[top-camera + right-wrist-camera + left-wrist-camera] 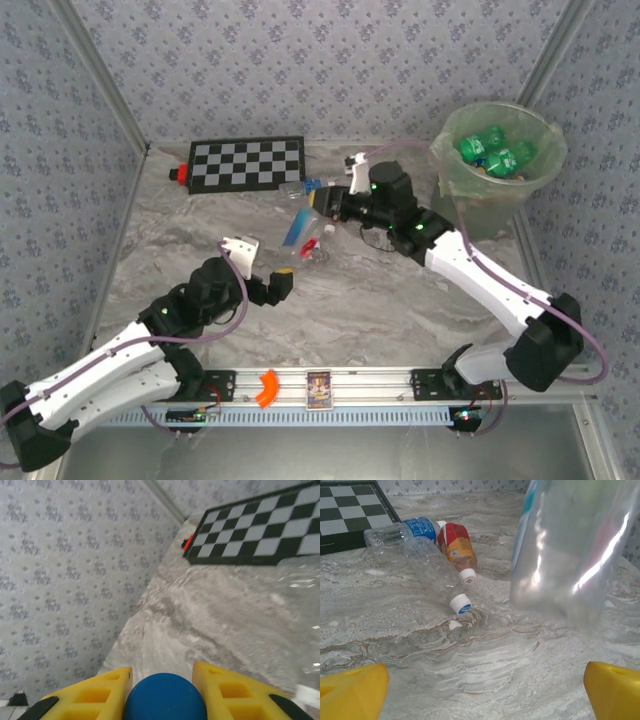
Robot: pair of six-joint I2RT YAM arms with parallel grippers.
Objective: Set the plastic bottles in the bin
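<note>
The right gripper [162, 677] is closed on the smooth, domed blue cap of a clear plastic bottle [165, 700], one blocky yellow finger [92, 695] pressed to each side. From above, this clear plastic bottle [310, 187] hangs in the air, nearer the front than the flat black-and-white checkerboard [247, 163]. Its body is too small and glassy there to trace well.

The left gripper [482, 692] is spread wide with nothing between its yellow fingertips [350, 692], well above the grey marbled table [470, 655]. Just ahead and to its right looms a large transparent bottle with a teal-blue label [570, 545], glossy and blurred. It may be leaning rather than upright.

Further off to the left a ribbed clear bottle with a blue label and white cap [420, 560] lies on its side. It touches an orange-brown bottle with a red label and white cap [457, 547], which also lies flat.

The round, translucent pale-green bin [455, 185], lined with thin crinkled plastic, stands at the far right corner. Shiny green bottles [495, 152] are piled inside it. It is right of the right gripper and well apart from the left one.
</note>
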